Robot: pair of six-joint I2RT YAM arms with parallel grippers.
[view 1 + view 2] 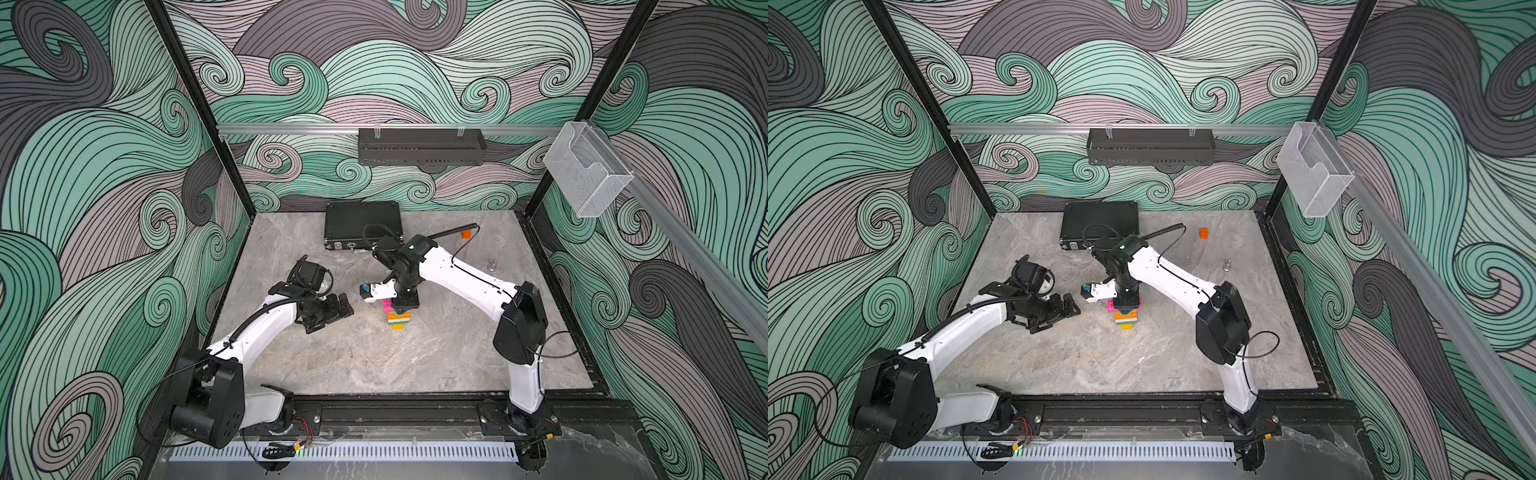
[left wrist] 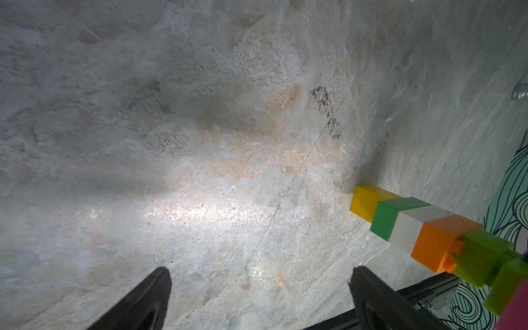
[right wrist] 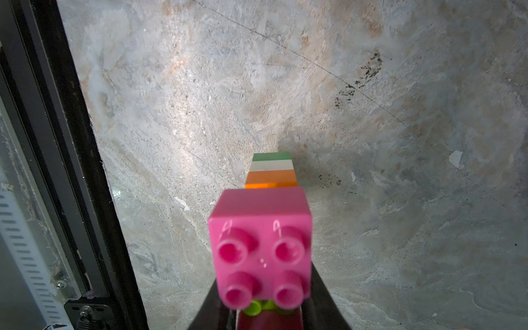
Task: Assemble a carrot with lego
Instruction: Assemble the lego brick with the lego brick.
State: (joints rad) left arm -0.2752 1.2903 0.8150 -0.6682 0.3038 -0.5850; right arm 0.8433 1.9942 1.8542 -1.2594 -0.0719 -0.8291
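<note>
Pinching the carrot (image 1: 397, 318) at its pink top with the right end effector (image 1: 405, 308), black fingers (image 3: 325, 305) closed in against both sides of the bricks in the right wrist view. Reaching down onto it from above, near the middle of the tabletop (image 1: 332, 365). Built as a tapered stack: yellow tip lowest and apparently touching the stone surface, then dark green, white, orange and lime bands, pink bricks uppermost, four studs facing the right wrist camera. Standing close to upright in both top views. Hovering just beside the stack, on its left, with the left end effector (image 2: 260, 274), spread wide and gripping nothing, low over bare tabletop, the carrot off to one side in the left wrist view. Farther back, lying flat near the rear wall, a closed black briefcase (image 1: 361, 222). Well apart toward the right rear, a lone small orange cube (image 1: 1203, 233). Nearer the right arm, a small metal bolt (image 1: 493, 265).
</note>
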